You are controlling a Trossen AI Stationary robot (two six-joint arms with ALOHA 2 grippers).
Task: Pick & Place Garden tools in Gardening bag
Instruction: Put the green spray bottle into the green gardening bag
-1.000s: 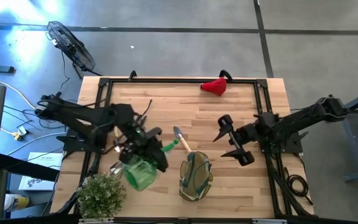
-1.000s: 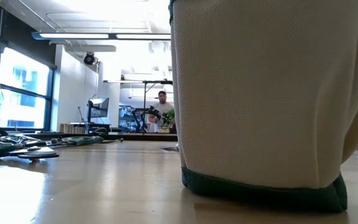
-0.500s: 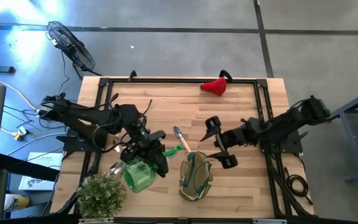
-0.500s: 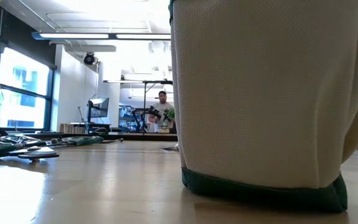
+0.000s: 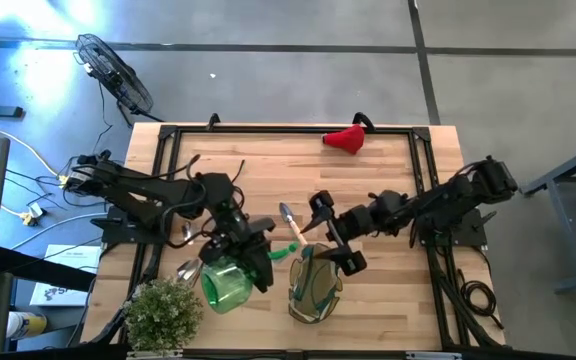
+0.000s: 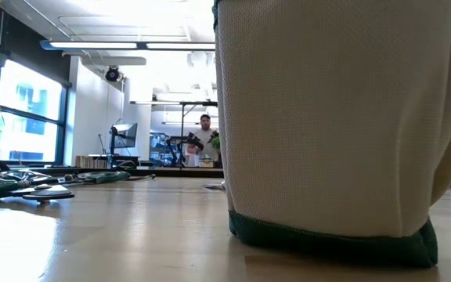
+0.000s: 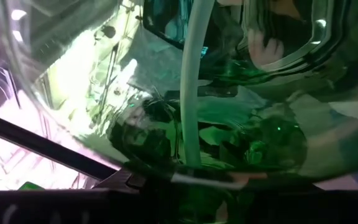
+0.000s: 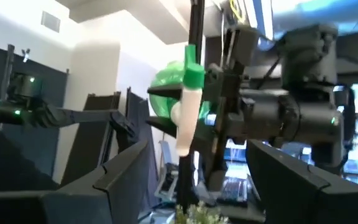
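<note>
Green spray bottle (image 5: pixel 230 280) is clamped in the left gripper (image 5: pixel 240 250); next it likely passes to the right gripper (image 5: pixel 328 238), which waits with fingers apart.

1. One green spray bottle (image 5: pixel 226 281).
2. One bag (image 5: pixel 314 283).
3. One wooden-handled trowel (image 5: pixel 290 223).
4. One red piece (image 5: pixel 346 139).
5. One silver scoop (image 5: pixel 188 271).
6. One potted plant (image 5: pixel 163 312).
7. One fan (image 5: pixel 114 73).
8. Two arms, left (image 5: pixel 148 192) and right (image 5: pixel 448 198).
</note>
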